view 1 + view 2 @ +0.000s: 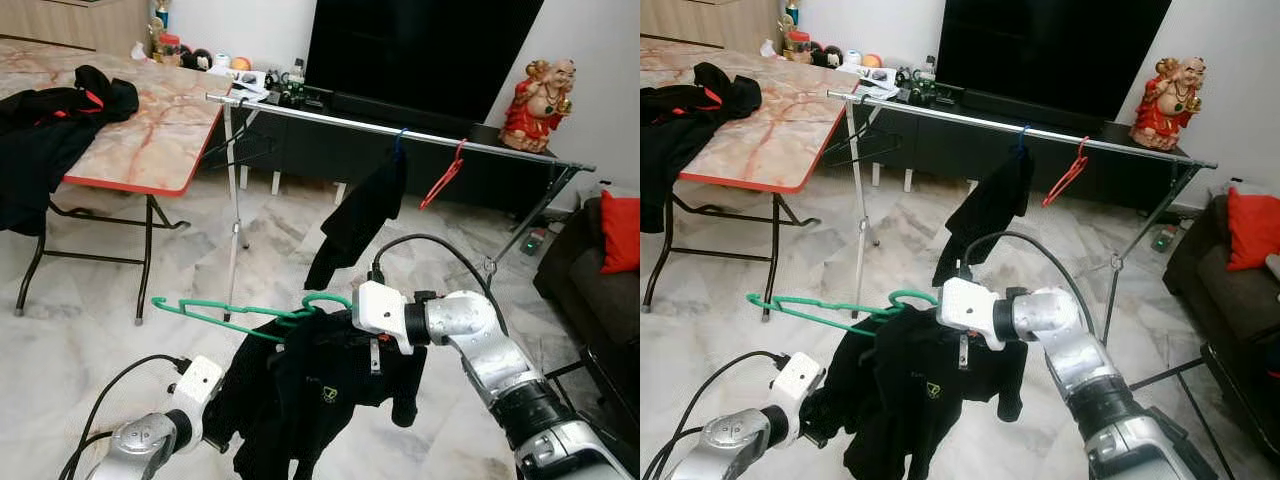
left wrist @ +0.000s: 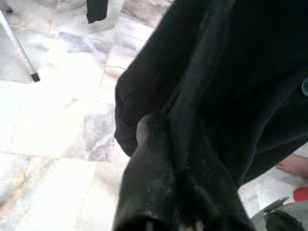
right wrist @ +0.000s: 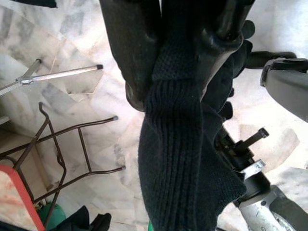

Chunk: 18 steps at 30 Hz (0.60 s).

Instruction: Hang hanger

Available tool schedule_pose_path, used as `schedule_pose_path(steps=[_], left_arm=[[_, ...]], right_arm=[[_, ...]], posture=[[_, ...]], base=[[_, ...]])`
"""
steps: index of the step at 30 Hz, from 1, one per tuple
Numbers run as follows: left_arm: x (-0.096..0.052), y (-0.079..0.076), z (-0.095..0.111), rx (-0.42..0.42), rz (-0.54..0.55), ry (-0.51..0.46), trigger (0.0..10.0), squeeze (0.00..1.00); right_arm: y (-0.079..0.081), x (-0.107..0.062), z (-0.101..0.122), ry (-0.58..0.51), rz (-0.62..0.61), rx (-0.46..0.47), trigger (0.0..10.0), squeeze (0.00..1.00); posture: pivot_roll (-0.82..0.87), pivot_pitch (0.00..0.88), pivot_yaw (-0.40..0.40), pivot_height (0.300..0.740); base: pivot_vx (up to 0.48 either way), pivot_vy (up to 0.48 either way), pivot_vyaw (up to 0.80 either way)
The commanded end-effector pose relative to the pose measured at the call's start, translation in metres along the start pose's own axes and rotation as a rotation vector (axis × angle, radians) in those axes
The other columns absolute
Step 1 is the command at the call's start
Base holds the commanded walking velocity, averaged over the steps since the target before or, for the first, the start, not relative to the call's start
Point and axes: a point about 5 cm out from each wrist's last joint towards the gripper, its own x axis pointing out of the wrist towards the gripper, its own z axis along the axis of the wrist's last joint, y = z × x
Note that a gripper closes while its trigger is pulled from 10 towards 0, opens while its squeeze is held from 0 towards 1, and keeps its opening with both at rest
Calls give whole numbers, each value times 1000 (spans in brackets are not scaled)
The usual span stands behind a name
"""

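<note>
Black knit cloth is filling the right end effector [image 3: 185, 72], its fingers [image 3: 132, 53] clamping the garment [image 1: 320, 390]; the left end effector [image 2: 166, 159] is pinching the same garment lower down; the green hanger [image 1: 240, 312] is threading its top, well short of the rail [image 1: 400, 132]; fitting the garment onto the hanger seems underway; next, working the hanger's bare end into the garment.

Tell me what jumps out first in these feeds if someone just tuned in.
A black garment partly on a green hanger hangs low in front of the robot, with the right end effector shut on its ribbed fabric and the left end effector pressed into its lower edge. Beyond stands the silver clothes rail, carrying a dark garment and a red hanger.
</note>
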Motion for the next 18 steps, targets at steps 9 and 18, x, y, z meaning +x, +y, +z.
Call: schedule_pose_path(steps=[9, 18], left_arm=[[0, 7, 2, 32, 60, 3, 0, 0], [1, 8, 1, 36, 79, 10, 0, 0]], right_arm=[[-2, -18, -14, 113, -35, -45, 0, 0], [0, -59, -45, 194, -37, 68, 0, 0]], posture=[[161, 0, -161, 740], [154, 0, -161, 740]], base=[[0, 0, 0], [0, 0, 0]])
